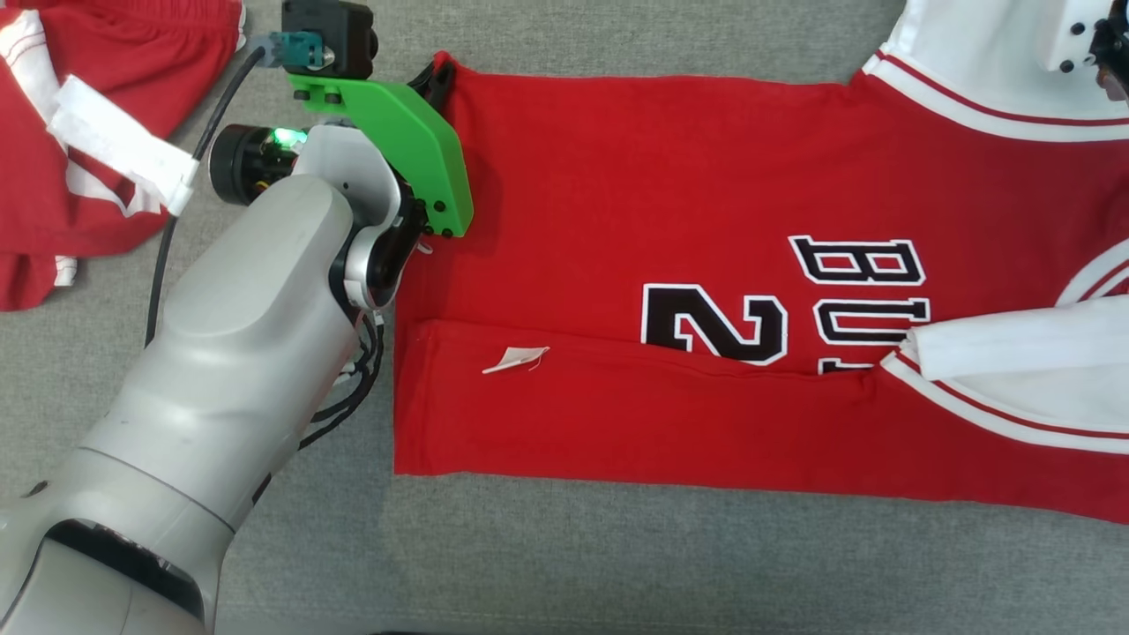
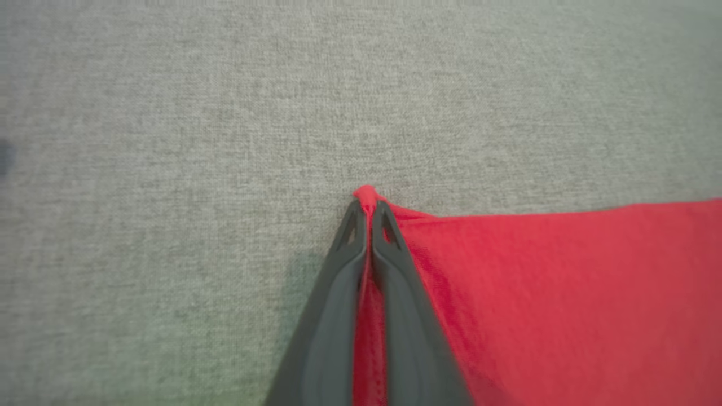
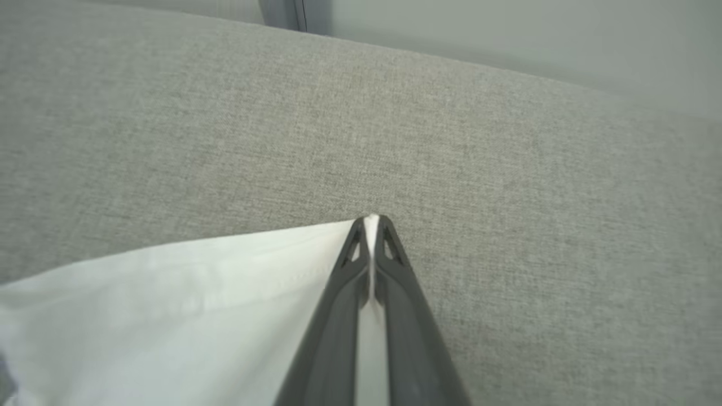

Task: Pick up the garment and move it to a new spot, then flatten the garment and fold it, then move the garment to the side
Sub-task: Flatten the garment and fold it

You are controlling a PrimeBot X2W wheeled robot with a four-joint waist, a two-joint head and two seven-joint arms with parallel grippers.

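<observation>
From where I stand, the red jersey point(image 1: 617, 220) lies spread flat across the grey cloth-covered tabletop point(image 1: 617, 564). Its length runs from left to right in front of the robot. The black, white-edged digit "2" and the letters "BU" face up, turned sideways. The long edge nearest the robot is folded over onto the body of the shirt, making a band that covers the lower part of the print. A small white tag point(image 1: 516, 360) lies on that band.

The left claw point(image 1: 438, 78) is at the jersey's far left corner. In the left wrist view its two dark fingers point(image 2: 395, 270) are pressed together, with red cloth pinched between them and a bit of the corner poking out past the tips. A green bracket point(image 1: 397, 150) sits on that wrist, and a black cable point(image 1: 176, 220) trails off it over the grey cloth.

The right claw point(image 3: 369, 225) is clamped on a corner of the jersey's white part point(image 3: 169, 316), with a thin strip of white showing between the closed fingers. That corner lies at the far right of the shirt.

A second red garment point(image 1: 88, 132) with white stripes lies crumpled at the far left, well apart from the jersey.
</observation>
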